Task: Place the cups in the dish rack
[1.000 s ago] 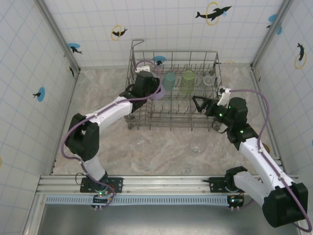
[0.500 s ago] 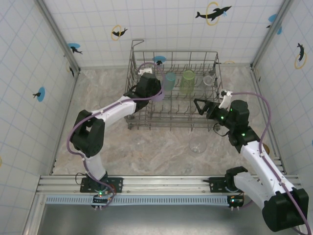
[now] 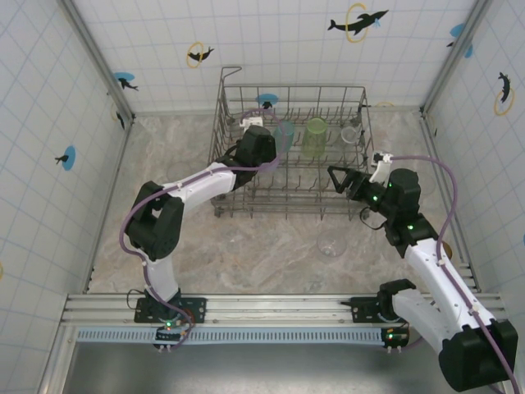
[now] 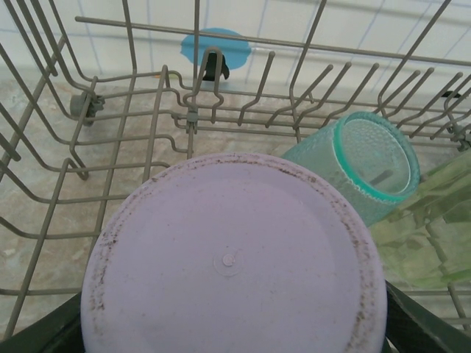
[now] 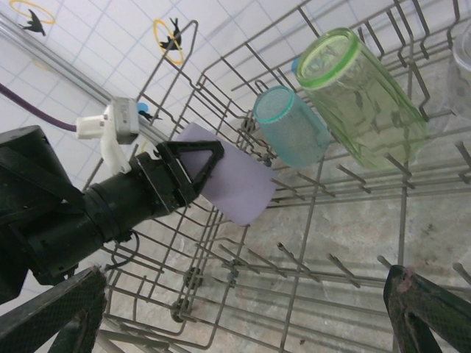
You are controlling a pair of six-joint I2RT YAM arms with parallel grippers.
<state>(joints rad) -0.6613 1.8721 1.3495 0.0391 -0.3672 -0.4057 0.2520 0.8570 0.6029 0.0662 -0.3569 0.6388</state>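
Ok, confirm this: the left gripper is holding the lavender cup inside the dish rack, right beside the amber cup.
Not quite: the neighbour is teal, not amber. The right wrist view shows the left gripper holding the lavender cup inside the dish rack, right beside the teal cup.

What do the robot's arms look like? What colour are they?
The left arm and the right arm are smooth white tubes joined by chunky black joints. A purple cable loops along each one. The left gripper and right gripper are black, with triangle-shaped fingers. Tiny green lights glow at the bases.
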